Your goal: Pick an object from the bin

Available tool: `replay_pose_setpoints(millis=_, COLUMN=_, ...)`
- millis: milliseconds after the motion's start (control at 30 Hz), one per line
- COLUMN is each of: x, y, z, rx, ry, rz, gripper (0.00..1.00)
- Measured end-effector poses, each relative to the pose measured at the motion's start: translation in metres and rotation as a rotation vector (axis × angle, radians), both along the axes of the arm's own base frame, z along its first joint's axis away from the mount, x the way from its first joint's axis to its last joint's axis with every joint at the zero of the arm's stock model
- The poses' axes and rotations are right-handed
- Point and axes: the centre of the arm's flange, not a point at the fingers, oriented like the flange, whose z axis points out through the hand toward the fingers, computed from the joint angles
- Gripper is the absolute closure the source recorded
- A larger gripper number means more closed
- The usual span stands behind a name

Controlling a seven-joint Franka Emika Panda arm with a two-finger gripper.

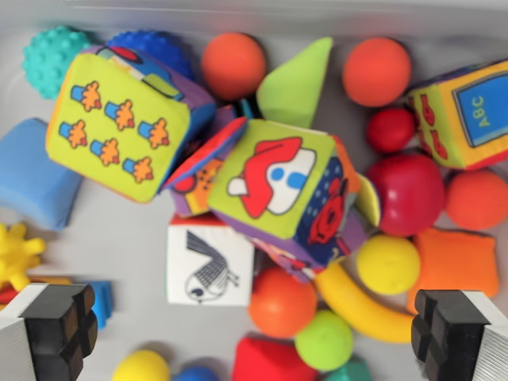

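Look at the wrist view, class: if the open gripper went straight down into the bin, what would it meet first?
Probably the mushroom cube, which sits highest near the middle below the gripper; depth is hard to judge.

Bare bin floor (119,246) beside bird block (209,265).

Soft cloth mushroom cube (279,190), glossy red ball (409,192)
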Motion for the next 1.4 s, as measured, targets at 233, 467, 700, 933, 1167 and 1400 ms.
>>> replay_pose_setpoints(millis=233, x=0.000, y=0.006, z=-0.008, rx=0.002, ry=0.002, rz=-0.019, gripper=0.00)
replay_pose_setpoints(millis=467, x=0.000, y=0.014, z=-0.018, rx=0.005, ry=0.004, rz=-0.043, gripper=0.00)
replay_pose_setpoints(millis=700, x=-0.001, y=0.023, z=-0.031, rx=0.008, ry=0.009, rz=-0.073, gripper=0.00)
replay_pose_setpoints(millis=933, x=-0.001, y=0.034, z=-0.045, rx=0.011, ry=0.012, rz=-0.106, gripper=0.00)
replay_pose_setpoints(millis=1167, x=-0.001, y=0.047, z=-0.061, rx=0.013, ry=0.016, rz=-0.145, gripper=0.00)
replay_pose_setpoints(millis=1400, x=-0.002, y=0.060, z=-0.079, rx=0.016, ry=0.021, rz=-0.187, gripper=0.00)
